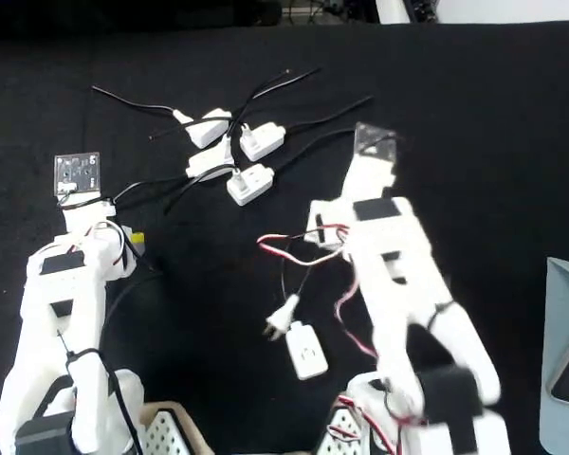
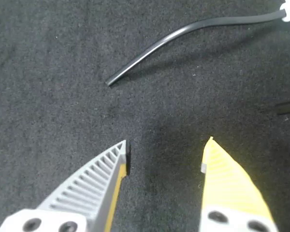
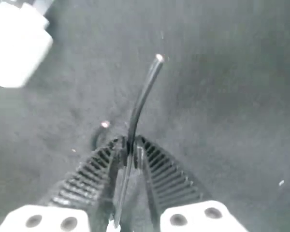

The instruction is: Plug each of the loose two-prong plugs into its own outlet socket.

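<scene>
Several white outlet sockets with plugs and black cords (image 1: 250,183) lie bunched at the back middle of the black cloth. Nearer the front, a loose white two-prong plug (image 1: 281,320) lies next to a single white socket block (image 1: 306,351). My right gripper (image 3: 130,142) is shut on a thin black cord (image 3: 144,94) whose free end sticks out past the fingertips; in the high view that gripper (image 1: 375,142) sits right of the bunch. A white block (image 3: 14,48) lies beside it. My left gripper (image 2: 167,142) hangs open over bare cloth, left of the bunch (image 1: 79,185), near another cord end (image 2: 108,82).
A grey-blue container (image 1: 564,360) stands at the right edge. Red and white wires (image 1: 294,248) loop off the right arm over the cloth. Both arm bases (image 1: 161,431) stand at the front edge.
</scene>
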You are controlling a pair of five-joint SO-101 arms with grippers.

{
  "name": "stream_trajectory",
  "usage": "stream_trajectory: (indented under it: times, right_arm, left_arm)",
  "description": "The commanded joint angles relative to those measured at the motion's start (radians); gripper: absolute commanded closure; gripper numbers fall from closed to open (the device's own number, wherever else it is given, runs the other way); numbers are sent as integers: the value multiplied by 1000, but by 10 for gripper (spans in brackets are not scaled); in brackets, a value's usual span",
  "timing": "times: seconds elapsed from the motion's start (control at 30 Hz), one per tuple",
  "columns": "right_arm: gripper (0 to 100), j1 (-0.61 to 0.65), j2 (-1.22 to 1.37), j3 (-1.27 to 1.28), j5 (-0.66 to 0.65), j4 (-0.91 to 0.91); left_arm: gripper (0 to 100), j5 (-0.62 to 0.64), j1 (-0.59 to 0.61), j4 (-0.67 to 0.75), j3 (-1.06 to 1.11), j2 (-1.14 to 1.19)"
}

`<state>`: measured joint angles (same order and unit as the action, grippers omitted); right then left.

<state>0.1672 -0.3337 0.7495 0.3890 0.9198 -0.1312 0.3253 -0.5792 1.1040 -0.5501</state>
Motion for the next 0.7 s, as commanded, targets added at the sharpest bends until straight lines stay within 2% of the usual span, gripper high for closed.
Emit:
stream_trajectory:
  times: [0.0, 0.2, 0.43, 0.53, 0.67]
  right_arm:
    - [985, -35, -119, -77, -81, 8]
    - [982, -103, -56, -196, -227, 9]
    - [979, -163, 182, -407, -245, 9]
    - [897, -167, 268, -466, -245, 46]
    - [766, -143, 300, -544, -239, 207]
  left_arm:
    - [745, -11, -1, 23, -5, -18]
    - [745, -11, 4, 23, -5, -18]
    - [745, -11, 4, 23, -5, -18]
    - [745, -11, 4, 23, -5, -18]
    - [745, -11, 4, 23, -5, -18]
